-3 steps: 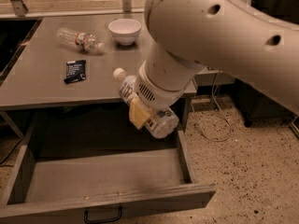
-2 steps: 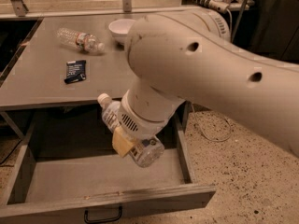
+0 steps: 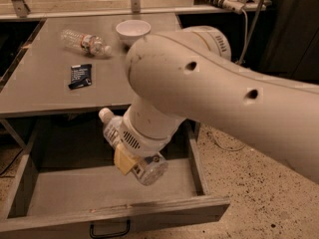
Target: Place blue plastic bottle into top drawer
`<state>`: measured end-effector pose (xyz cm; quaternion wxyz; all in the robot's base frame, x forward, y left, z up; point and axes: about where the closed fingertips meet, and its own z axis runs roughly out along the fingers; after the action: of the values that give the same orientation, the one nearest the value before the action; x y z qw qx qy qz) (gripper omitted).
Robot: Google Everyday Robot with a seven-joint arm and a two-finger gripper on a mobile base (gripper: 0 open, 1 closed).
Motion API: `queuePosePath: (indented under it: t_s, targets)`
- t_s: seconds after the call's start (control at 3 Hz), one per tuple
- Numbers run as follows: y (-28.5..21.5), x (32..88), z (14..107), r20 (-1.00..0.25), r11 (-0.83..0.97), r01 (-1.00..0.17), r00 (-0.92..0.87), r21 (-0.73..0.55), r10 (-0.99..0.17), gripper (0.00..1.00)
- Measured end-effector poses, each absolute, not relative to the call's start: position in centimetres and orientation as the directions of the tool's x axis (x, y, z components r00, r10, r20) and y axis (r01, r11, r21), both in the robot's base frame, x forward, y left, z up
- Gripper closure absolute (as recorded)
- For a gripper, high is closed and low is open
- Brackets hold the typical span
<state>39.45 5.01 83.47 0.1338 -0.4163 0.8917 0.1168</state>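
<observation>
The blue plastic bottle (image 3: 145, 167), with a white cap at its upper left and a clear ribbed base at its lower right, lies tilted in my gripper (image 3: 130, 154). My gripper is shut on it and holds it above the inside of the open top drawer (image 3: 75, 185), right of the drawer's middle. A yellowish finger pad (image 3: 124, 160) presses on the bottle's side. My big white arm (image 3: 209, 93) covers the wrist. The drawer is pulled out under the grey table (image 3: 40, 83), its black handle (image 3: 109, 230) at the front.
On the table lie a clear crinkled bottle with a red-and-white label (image 3: 85, 42), a white bowl (image 3: 133, 31) and a small dark packet (image 3: 80, 75). Cables and a white power strip (image 3: 234, 1) are at the back right. Speckled floor (image 3: 259, 193) lies to the right.
My arm has swung left and down, carrying the bottle from the table's front edge to a spot lower over the open drawer.
</observation>
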Motion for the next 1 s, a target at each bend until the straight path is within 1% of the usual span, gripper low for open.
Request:
queuePosePath:
  t_s: [0.67, 1.0]
  targets:
    - [8.7, 41.8, 78.7, -0.388, 0.589, -0.797, -0.588, 0.132, -0.709, 1.00]
    - [11.4, 43.2, 75.3, -0.433, 0.564, -0.811, -0.569, 0.154, -0.699, 1.00]
